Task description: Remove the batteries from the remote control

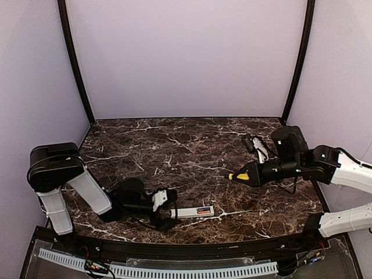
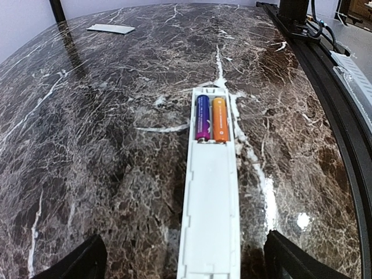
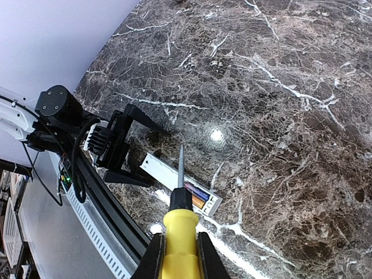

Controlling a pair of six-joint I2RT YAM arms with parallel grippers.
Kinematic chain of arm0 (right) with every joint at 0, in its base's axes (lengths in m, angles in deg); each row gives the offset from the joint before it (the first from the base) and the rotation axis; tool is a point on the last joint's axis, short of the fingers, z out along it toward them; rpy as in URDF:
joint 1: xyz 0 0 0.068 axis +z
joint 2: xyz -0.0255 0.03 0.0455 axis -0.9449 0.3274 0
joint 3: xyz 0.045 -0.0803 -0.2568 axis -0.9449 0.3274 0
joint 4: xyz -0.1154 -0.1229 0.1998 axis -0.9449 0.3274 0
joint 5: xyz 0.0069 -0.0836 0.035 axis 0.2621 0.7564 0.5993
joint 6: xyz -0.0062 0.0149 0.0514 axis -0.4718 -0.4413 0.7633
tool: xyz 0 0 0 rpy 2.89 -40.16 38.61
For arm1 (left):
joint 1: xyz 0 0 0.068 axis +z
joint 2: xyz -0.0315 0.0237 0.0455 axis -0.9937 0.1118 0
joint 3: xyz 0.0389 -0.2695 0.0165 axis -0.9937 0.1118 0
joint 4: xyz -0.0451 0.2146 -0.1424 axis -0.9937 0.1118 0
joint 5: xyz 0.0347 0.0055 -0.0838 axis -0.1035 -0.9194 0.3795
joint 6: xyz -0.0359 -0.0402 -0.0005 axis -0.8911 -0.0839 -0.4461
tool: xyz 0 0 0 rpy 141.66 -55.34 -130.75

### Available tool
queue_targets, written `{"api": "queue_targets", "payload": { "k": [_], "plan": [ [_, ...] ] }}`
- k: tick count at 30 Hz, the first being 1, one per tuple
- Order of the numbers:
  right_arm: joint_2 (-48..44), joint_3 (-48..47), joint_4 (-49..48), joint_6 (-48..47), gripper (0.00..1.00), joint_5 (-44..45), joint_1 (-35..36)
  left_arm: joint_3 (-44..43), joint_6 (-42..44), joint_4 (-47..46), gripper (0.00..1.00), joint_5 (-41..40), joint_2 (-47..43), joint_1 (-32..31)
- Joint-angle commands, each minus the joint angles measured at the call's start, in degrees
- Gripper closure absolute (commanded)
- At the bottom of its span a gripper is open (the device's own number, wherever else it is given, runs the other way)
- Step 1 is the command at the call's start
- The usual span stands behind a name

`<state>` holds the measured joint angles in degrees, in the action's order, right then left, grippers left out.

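I see the remote lying flat near the table's front edge, recess up. Two batteries, one purple and one orange, sit side by side in its right end. My left gripper is spread wide, its fingers either side of the remote's left end without touching. My right gripper clamps the screwdriver's yellow handle, tip pointing left, farther back and right of the remote.

Left arm: shoulder at near left, elbow folded down, forearm lying low and stretched rightward
Left gripper: jaws spread wide, dark fingertips set far apart, level and low
Right arm: reaches in from the right edge, held aloft, wrist aimed left
Right gripper: clamped on the screwdriver handle, tilted slightly downward
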<state>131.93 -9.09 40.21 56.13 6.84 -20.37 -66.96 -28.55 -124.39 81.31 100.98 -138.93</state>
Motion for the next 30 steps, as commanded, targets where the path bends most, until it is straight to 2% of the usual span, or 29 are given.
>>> {"api": "queue_targets", "payload": {
  "k": [1,12,21,27,30],
  "plan": [
    [0.6,-1.1,-1.2,0.2,1.0,0.0,-0.3,-2.4,1.5,-1.4,0.07,3.3,2.3,0.1],
    [0.2,-0.8,-1.3,-0.6,1.0,0.1,-0.3,-6.5,3.3,1.3,0.2,7.8,6.0,0.6],
    [-0.2,-0.4,-1.2,-1.3,1.0,0.4,-0.4,-10.9,3.7,7.0,0.4,12.3,8.8,1.2],
    [-0.5,-0.1,-1.3,-1.7,1.0,0.8,-0.4,-12.9,3.7,10.4,0.65,14.0,9.6,1.5],
    [-0.6,0.1,-1.2,-1.8,1.0,0.9,-0.4,-12.9,3.6,10.3,0.82,13.9,9.4,1.6]
  ]
}}
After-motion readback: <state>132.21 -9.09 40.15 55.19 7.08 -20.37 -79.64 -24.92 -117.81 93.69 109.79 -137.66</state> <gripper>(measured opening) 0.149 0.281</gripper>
